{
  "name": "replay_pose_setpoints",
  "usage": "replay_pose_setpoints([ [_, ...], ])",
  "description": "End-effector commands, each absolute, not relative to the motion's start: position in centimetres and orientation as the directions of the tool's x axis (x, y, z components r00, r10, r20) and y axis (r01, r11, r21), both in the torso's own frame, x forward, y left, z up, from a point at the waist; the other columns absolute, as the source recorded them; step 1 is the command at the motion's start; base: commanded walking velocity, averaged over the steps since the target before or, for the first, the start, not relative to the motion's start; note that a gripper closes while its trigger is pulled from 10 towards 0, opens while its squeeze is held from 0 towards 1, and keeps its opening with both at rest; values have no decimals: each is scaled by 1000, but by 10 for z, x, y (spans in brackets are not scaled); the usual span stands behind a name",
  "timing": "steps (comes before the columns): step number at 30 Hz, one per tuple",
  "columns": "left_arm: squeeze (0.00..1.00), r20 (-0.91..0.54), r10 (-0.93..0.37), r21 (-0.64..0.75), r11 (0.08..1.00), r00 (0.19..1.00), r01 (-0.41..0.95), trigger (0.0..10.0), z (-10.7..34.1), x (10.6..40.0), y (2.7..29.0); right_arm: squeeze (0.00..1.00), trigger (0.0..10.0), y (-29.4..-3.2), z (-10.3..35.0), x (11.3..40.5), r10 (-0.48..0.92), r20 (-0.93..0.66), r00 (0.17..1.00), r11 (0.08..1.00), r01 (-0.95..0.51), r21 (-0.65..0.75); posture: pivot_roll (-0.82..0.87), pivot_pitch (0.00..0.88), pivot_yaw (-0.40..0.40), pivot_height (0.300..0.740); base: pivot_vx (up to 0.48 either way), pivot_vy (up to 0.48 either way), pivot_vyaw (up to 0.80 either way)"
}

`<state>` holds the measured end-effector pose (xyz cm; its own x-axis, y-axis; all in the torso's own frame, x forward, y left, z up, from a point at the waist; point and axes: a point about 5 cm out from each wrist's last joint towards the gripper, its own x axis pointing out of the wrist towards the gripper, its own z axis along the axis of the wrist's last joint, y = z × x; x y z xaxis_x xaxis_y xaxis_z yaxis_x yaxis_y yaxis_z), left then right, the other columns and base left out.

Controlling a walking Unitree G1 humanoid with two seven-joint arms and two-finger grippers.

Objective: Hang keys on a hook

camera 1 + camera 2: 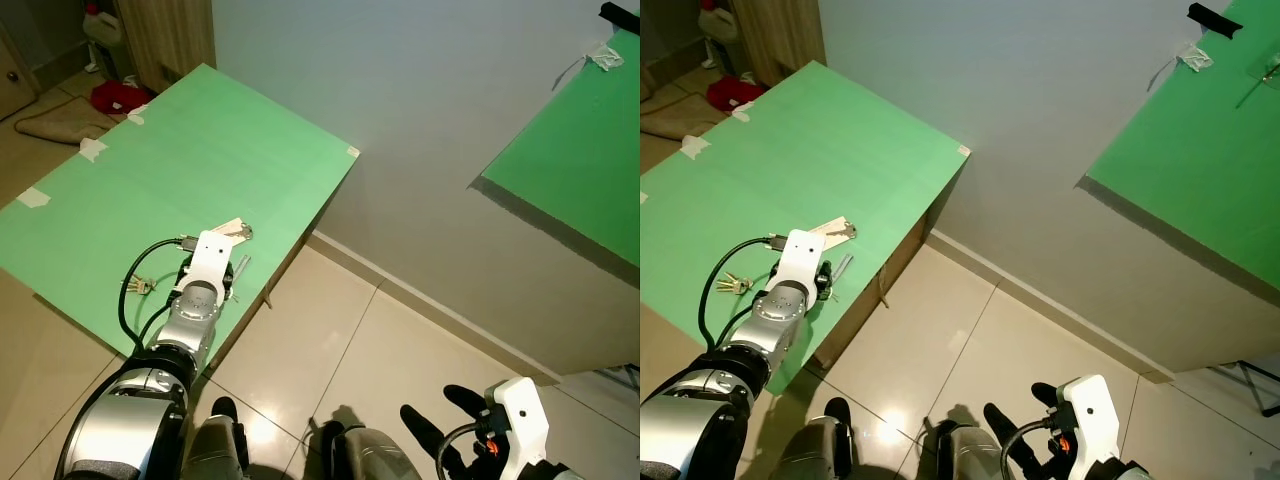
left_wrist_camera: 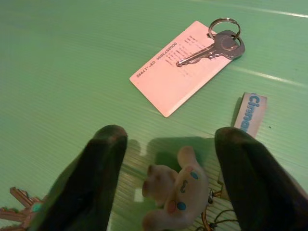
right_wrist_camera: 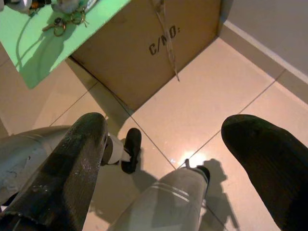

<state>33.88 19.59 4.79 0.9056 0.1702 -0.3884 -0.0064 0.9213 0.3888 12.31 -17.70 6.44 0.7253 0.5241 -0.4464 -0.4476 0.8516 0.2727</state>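
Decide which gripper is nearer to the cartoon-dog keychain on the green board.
Left. The left gripper hangs open just over the keychain, which lies between its fingers; the right gripper hangs low over the floor, far off.

Black stencilled letters "C/NO." are read on the brown side of the cardboard box (image 3: 144,53) beneath the green tabletop (image 3: 29,43).

Printed lines of small characters are seen on the pale pink card (image 2: 180,67), upside down in the left wrist view; a long number is made out but cannot be read with certainty.

Blue lettering beginning "Cinna" is read on a white tag (image 2: 250,111); the rest is cut off behind a black finger.
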Motion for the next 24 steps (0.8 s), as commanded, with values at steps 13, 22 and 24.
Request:
replay_pose_setpoints([
  [13,1000,-477,209,342,939,854,-38,10000,32,329,199,0,10000,-180,64,116,527,-472,707,850,-448,278,-340,279,-189,740,0,0,0],
  [22,0,-537,246,335,940,807,-64,10000,22,321,199,0,10000,-181,64,112,529,-483,698,849,-448,282,-348,288,-194,740,0,0,0],
  [24,0,-540,248,335,940,805,-64,10000,21,320,199,0,10000,-181,64,111,528,-486,696,849,-447,283,-348,288,-194,740,0,0,0],
])
